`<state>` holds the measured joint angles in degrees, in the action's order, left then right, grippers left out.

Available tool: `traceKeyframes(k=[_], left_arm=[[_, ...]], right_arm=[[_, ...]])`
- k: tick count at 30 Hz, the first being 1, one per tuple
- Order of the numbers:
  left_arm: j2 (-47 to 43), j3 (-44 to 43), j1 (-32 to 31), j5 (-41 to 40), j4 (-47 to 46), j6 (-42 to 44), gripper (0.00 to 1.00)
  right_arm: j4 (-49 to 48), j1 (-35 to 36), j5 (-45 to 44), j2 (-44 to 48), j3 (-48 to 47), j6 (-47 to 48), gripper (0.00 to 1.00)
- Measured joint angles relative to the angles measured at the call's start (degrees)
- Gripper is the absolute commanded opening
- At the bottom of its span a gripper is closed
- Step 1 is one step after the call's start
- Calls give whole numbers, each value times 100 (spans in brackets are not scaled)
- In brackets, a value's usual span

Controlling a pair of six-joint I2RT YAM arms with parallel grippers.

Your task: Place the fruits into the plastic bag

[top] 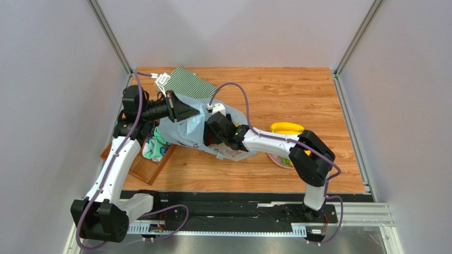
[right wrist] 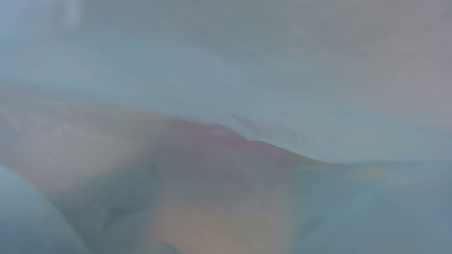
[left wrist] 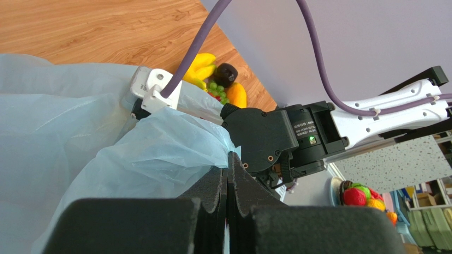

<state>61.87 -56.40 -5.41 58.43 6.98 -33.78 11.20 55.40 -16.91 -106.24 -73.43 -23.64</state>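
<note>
The pale-blue plastic bag [top: 183, 131] lies at the left middle of the table. My left gripper [top: 190, 113] is shut on the bag's upper edge and holds it up; in the left wrist view the jaws [left wrist: 229, 157] pinch the film [left wrist: 159, 153]. My right gripper [top: 211, 136] reaches into the bag's mouth, its fingers hidden by film. The right wrist view shows only blurred blue film [right wrist: 318, 79] with a reddish blur behind it. The banana [top: 286, 128] lies to the right; in the left wrist view, banana [left wrist: 200, 66], avocado [left wrist: 227, 74], grapes [left wrist: 215, 88] and mango [left wrist: 237, 95] lie together.
A pink plate [top: 277, 160] sits under the right forearm. A green striped cloth [top: 191, 82] lies at the back left. A wooden tray [top: 142, 168] with teal-white socks [top: 155, 149] stands at the left edge. Grey walls close in both sides.
</note>
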Motion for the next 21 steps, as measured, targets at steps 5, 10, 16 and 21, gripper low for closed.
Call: traceKeyframes(k=[5, 10, 16, 21], left_arm=[[9, 0, 4, 0, 0, -2, 0], [11, 0, 31, -2, -2, -2, 0], [11, 0, 114, -48, 20, 24, 0], [11, 0, 262, -181, 155, 96, 0]], right_arm=[[-2, 2, 81, 0, 0, -11, 100], [-74, 2, 107, 4, 57, -9, 97], [-116, 4, 188, 328, 446, -11, 93], [-278, 4, 605, 1355, 1174, -20, 92]])
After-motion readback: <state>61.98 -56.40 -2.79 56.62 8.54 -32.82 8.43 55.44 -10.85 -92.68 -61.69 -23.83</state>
